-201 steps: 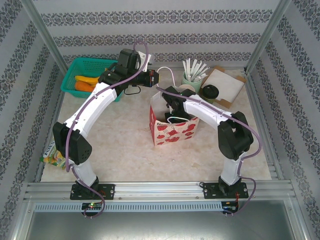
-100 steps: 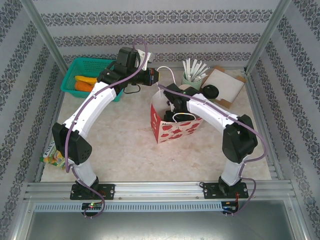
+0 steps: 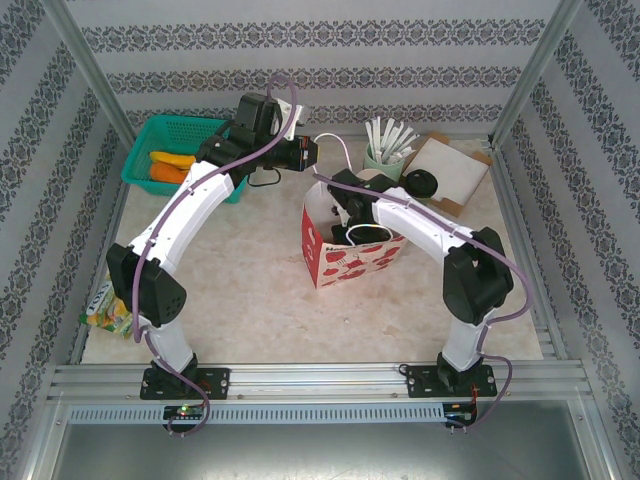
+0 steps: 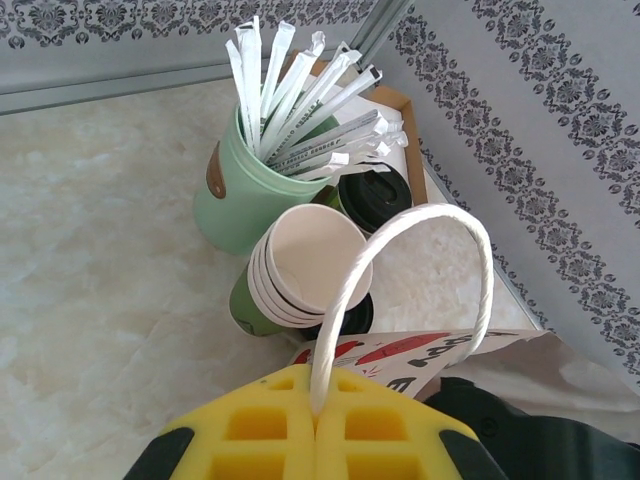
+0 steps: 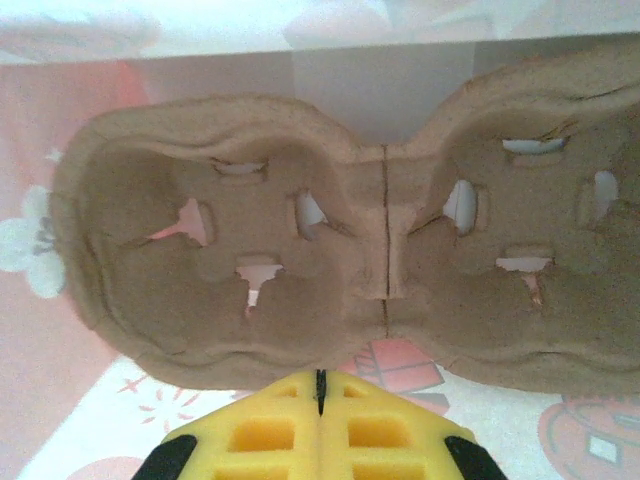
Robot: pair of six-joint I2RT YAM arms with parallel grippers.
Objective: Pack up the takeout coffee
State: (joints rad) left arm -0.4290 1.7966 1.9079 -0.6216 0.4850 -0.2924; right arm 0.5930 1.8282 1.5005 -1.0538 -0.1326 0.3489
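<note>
The takeout coffee [image 3: 420,183], a dark cup with a black lid [image 4: 372,195], stands at the back right beside a cardboard box, apart from both grippers. A red-and-white paper bag [image 3: 350,262] stands mid-table. My left gripper [image 3: 308,155] is above its back left corner, and its yellow fingers [image 4: 270,430] are shut on the bag's white cord handle [image 4: 440,215]. My right gripper [image 5: 320,380] reaches down inside the bag, shut and empty, just short of a brown pulp cup carrier [image 5: 350,250] lying on the bag's bottom.
A pale green holder of white sticks [image 4: 235,195] and a stack of cream cups [image 4: 305,260] stand just behind the bag. A teal basket [image 3: 170,150] sits at the back left. A snack packet [image 3: 105,310] lies at the left edge. Patterned walls close in three sides.
The right arm's elbow has swung to the right and its wrist sits a little further back in the bag. The bag has shifted slightly. The left arm keeps hold of the handle.
</note>
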